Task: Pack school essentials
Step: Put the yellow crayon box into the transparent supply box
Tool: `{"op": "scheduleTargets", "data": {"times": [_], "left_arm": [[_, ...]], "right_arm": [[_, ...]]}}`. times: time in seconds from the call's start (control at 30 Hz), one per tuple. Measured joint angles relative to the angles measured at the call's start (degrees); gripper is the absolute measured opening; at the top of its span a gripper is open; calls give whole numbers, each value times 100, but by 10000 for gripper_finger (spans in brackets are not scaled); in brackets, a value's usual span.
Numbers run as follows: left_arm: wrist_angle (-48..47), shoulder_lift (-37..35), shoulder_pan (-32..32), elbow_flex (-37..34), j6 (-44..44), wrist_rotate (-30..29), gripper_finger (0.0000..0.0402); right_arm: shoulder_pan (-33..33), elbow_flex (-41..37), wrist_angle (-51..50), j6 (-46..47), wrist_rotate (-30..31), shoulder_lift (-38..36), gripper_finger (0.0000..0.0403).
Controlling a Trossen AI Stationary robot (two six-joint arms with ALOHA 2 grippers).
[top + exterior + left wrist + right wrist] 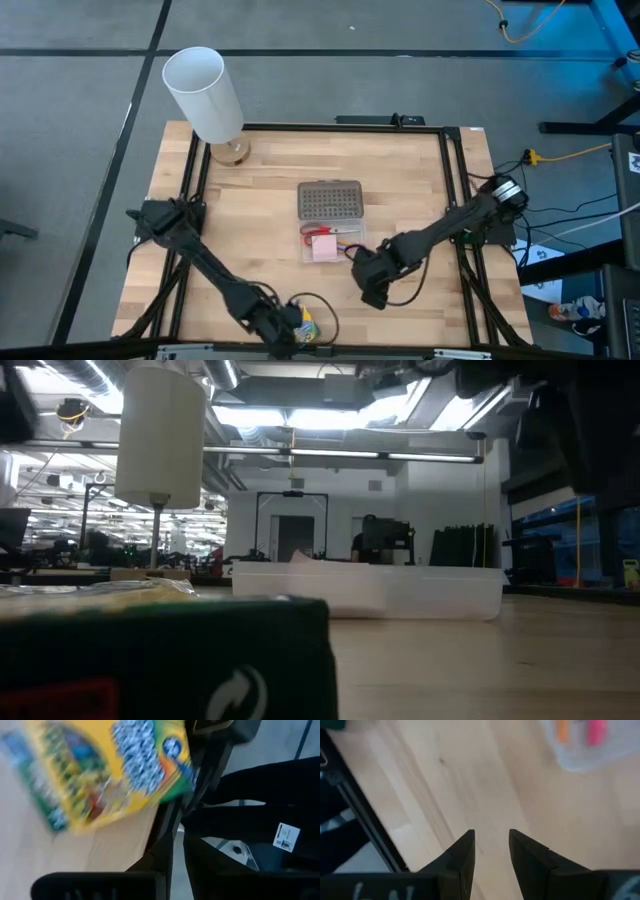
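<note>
The yellow-green crayon box [305,323] lies flat on the wood at the table's near edge. It fills the upper left of the left wrist view [110,770], and its dark side stands close before the low view [160,660]. My left gripper [290,335] is right beside it on the left. The clear case [332,243] sits mid-table with its grey dotted lid [330,200] open on the far side. In it lie the red-handled scissors [318,230] and the pink pad [325,249]. My right gripper [492,845] is slightly open and empty over bare wood, near-right of the case [590,750].
A tall white cylinder [205,95] stands on a stem at the far left corner and also shows in the low view [160,435]. A black frame [455,200] runs round the tabletop. Bare wood lies left and right of the case.
</note>
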Motion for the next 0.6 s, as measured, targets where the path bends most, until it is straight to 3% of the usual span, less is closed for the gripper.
{"op": "scheduleTargets", "data": {"times": [0.27,0.6], "left_arm": [[18,709,608,401,661,328,21],[774,782,1674,372,1645,248,2]], "right_arm": [[70,-23,-644,544,758,-1208,122],[705,-23,-1155,1670,1874,-2325,122]]}}
